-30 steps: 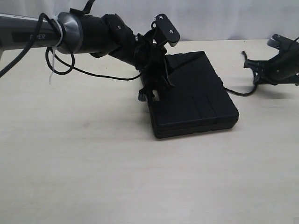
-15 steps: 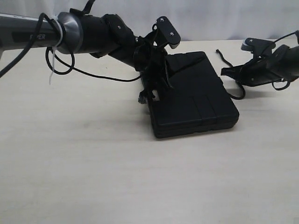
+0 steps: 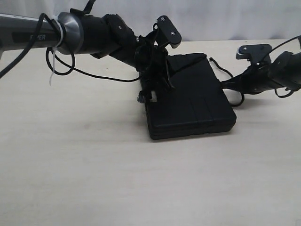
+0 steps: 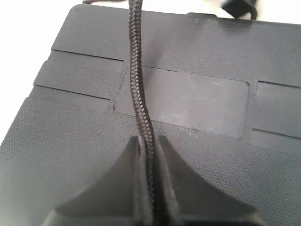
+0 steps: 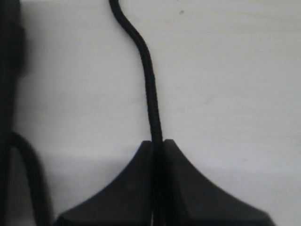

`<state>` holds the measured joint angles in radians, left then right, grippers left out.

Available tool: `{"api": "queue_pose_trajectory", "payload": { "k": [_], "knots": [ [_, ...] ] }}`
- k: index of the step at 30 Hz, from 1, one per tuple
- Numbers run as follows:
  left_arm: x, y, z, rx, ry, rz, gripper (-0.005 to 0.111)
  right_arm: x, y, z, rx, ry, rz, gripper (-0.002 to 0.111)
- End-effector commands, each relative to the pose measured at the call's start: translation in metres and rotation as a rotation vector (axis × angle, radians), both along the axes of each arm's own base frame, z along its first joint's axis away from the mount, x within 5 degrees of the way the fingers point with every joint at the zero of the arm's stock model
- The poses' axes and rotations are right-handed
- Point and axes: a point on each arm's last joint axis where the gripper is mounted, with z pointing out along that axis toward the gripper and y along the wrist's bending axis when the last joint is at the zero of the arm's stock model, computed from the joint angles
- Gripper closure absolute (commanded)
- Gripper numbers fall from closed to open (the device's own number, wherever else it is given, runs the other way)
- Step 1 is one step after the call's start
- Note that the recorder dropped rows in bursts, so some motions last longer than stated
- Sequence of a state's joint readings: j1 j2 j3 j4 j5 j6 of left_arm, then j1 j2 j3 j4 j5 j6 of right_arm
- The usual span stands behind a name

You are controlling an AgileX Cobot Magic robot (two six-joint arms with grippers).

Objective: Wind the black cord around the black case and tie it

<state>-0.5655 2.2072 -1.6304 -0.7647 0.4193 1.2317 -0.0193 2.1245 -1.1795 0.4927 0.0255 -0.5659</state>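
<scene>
Left gripper (image 4: 149,142) clenched on black cord (image 4: 137,80) over black case (image 3: 193,103), exterior centre; right gripper (image 5: 157,143) clenched on cord, centre right; risk: uneven pull drags case or slips cord off a corner.

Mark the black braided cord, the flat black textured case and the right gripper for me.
black braided cord (image 4: 137,84), left wrist view, the stretch running over the case top.
flat black textured case (image 3: 197,106), exterior view, top face.
right gripper (image 5: 157,145), right wrist view, between the fingertips, shut on the cord.
</scene>
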Motion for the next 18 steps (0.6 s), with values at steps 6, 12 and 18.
{"api": "queue_pose_trajectory", "payload": {
  "k": [6, 12, 18],
  "knots": [
    [0.001, 0.0, 0.001, -0.007, -0.005, 0.012, 0.107, -0.011, 0.034, 0.021, -0.062, -0.075, 0.113, 0.104],
    [0.001, 0.0, 0.001, -0.008, -0.01, 0.016, 0.107, -0.019, 0.029, 0.022, -0.09, -0.134, 0.071, 0.104],
    [0.003, 0.0, 0.002, -0.01, -0.026, 0.028, 0.107, -0.031, 0.027, 0.04, -0.094, -0.192, 0.045, 0.104]
  ]
}}
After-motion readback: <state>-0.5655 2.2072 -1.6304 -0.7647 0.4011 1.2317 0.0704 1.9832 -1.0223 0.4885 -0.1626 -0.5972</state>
